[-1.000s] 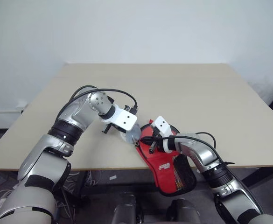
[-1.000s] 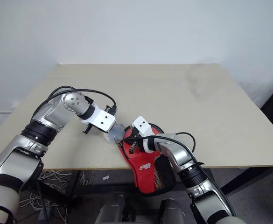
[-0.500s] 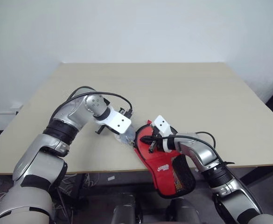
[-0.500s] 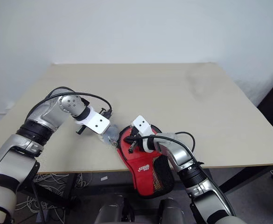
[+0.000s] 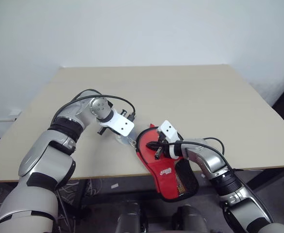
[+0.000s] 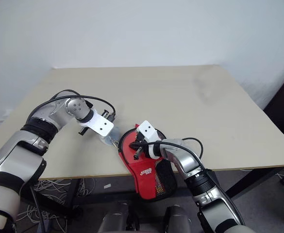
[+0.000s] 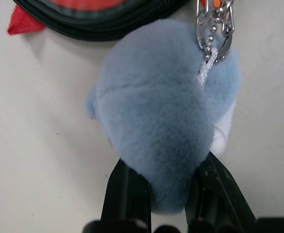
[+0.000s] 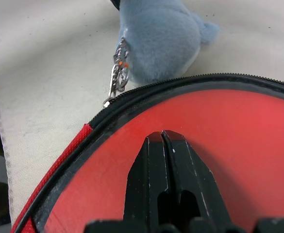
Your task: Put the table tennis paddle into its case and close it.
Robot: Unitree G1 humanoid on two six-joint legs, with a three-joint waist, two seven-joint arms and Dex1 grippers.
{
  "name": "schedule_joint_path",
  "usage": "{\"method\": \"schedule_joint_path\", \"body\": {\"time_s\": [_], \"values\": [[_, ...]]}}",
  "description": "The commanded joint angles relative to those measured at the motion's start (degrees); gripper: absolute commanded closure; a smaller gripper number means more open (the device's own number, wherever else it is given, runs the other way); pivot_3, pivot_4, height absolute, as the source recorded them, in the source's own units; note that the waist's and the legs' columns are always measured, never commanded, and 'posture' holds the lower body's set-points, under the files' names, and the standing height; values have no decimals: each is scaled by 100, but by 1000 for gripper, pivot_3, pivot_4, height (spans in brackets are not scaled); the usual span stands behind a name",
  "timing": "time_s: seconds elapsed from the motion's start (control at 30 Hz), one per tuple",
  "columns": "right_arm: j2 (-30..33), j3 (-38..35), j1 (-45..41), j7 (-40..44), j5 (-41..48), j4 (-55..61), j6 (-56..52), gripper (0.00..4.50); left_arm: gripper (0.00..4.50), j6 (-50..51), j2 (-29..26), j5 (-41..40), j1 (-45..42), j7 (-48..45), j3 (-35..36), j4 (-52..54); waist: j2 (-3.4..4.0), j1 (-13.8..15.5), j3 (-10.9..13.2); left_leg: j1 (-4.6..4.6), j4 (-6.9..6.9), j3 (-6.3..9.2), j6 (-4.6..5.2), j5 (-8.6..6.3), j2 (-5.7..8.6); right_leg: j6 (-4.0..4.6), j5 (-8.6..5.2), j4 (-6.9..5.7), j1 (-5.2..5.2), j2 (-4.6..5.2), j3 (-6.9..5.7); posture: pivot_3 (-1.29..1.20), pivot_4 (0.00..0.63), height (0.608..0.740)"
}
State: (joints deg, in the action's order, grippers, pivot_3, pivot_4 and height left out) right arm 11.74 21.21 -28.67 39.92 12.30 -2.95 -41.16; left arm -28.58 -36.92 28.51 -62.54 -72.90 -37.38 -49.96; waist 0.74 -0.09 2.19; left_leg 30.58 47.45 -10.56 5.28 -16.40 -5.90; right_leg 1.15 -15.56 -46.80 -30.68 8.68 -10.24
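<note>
left wrist view: left gripper point(image 7: 168, 187) clamped on the blue plush zip charm point(image 7: 163, 111).
risk: plush cd slip w/ zip half shut on case point(image 5: 168, 167); right gripper point(image 8: 165, 145) closed, pinning it.

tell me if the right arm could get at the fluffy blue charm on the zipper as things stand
Probably not right away. The right gripper is shut, pressing on the red case, and the left gripper already clamps the blue plush charm. The charm lies close beside the case, though, with bare table around.
</note>
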Motion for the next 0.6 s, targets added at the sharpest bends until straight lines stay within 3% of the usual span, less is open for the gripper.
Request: {"method": "schedule_joint_path", "body": {"time_s": [0.03, 0.47, 0.57, 0.6], "values": [[42, 17, 31, -2, -50, 15, -79, 4500, 3846, 72, -134, 564, -216, 335, -145, -482, 0, 1, 0, 0, -4, -1, -1, 0, 0, 0, 0, 0, -3, 0, 0, 0, 0, 654], [42, 37, 36, 17, -83, 39, -85, 4500, 3846, 635, 610, 1573, -875, 2877, -756, -1801, 3, 45, 3, -9, -14, 33, -4, 3, 13, 0, 0, 21, 15, 13, -24, 0, 0, 654], [49, 38, 44, 25, -89, 51, -89, 4500, 3846, 771, 805, 1667, -953, 3321, -784, -1999, -9, 98, 2, 12, -92, -11, -5, 3, 6, 0, 1, 35, 39, 2, 0, 0, 0, 654], [46, 40, 48, 24, -92, 56, -93, 4500, 3846, 792, 844, 1697, -968, 3426, -792, -2045, -45, 118, 5, 20, -134, -59, -7, 4, -1, 2, 0, -15, 29, -1, 42, 0, 0, 654]]}}
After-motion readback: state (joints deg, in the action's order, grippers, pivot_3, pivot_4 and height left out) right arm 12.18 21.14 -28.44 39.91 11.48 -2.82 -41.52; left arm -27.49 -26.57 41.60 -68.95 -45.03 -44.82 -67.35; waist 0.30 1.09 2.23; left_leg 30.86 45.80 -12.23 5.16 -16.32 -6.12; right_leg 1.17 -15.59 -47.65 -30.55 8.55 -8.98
